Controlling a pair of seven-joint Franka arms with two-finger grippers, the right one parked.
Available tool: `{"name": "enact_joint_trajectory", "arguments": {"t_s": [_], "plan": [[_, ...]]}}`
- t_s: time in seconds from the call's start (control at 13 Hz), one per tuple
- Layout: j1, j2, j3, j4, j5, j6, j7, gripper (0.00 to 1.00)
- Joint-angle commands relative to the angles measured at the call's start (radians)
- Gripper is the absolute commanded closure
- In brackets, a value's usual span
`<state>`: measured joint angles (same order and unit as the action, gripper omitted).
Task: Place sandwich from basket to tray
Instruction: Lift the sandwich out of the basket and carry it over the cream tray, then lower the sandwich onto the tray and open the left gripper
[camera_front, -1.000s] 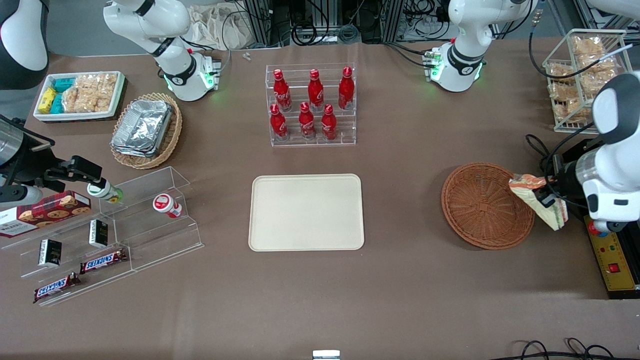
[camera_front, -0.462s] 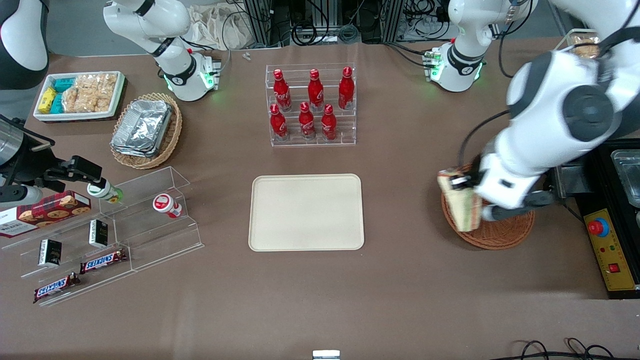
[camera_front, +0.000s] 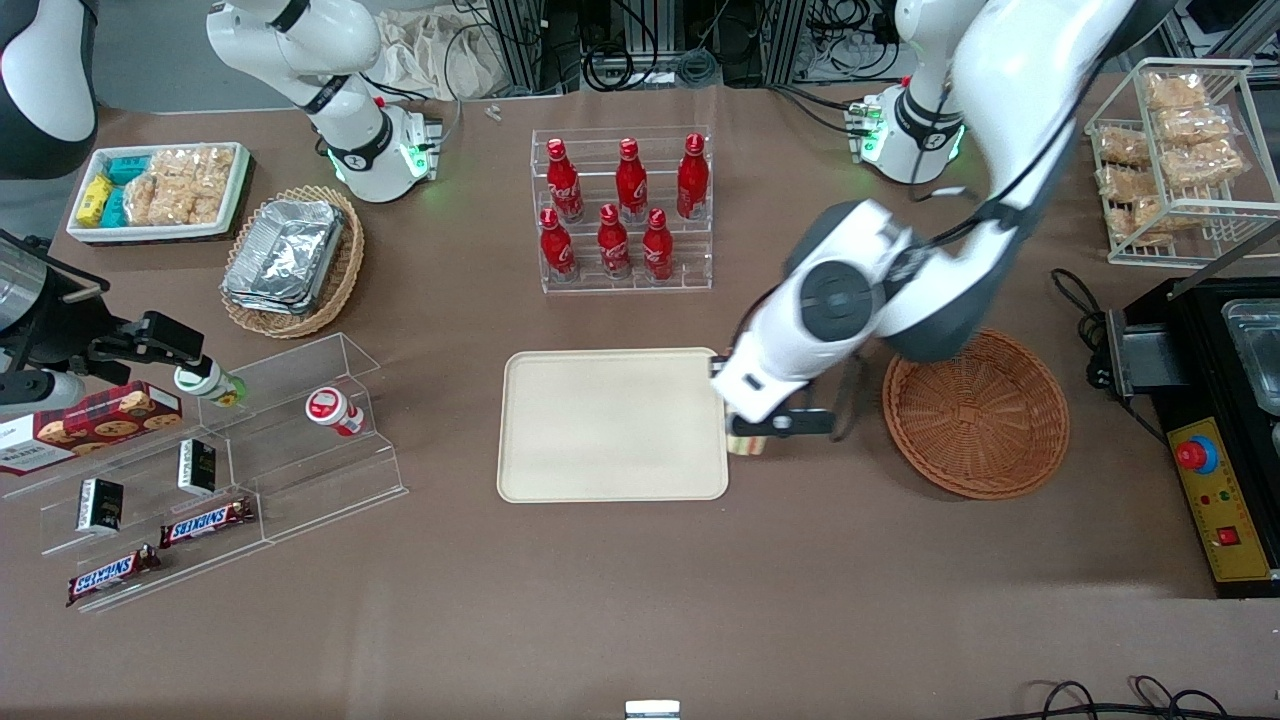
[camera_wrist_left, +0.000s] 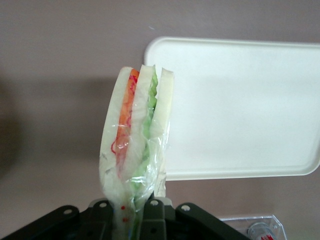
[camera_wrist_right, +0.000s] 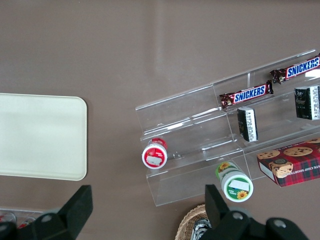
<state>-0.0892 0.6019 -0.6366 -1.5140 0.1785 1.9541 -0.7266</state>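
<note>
Wrist view: your gripper (camera_wrist_left: 132, 207) is clamped on the sandwich (camera_wrist_left: 137, 145), held upright. It hangs seemingly just off the tray (camera_front: 612, 425) edge nearest the basket (camera_front: 975, 412); carry inward.

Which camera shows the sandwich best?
The left wrist view: the wrapped sandwich is in plain sight, showing orange and green layers, pinched in the gripper beside the tray. The front view shows only a sliver under the arm. The right wrist view shows none.
</note>
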Motion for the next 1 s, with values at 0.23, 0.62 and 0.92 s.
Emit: {"name": "enact_joint_trajectory", "arguments": {"t_s": [0.23, 0.62, 0.92], "plan": [[-0.087, 0.196, 0.029, 0.035, 0.159, 0.127, -0.095, 1.0], [-0.112, 0.228, 0.041, 0.031, 0.18, 0.149, -0.134, 0.79], [-0.104, 0.223, 0.043, 0.037, 0.179, 0.144, -0.126, 0.0]]}}
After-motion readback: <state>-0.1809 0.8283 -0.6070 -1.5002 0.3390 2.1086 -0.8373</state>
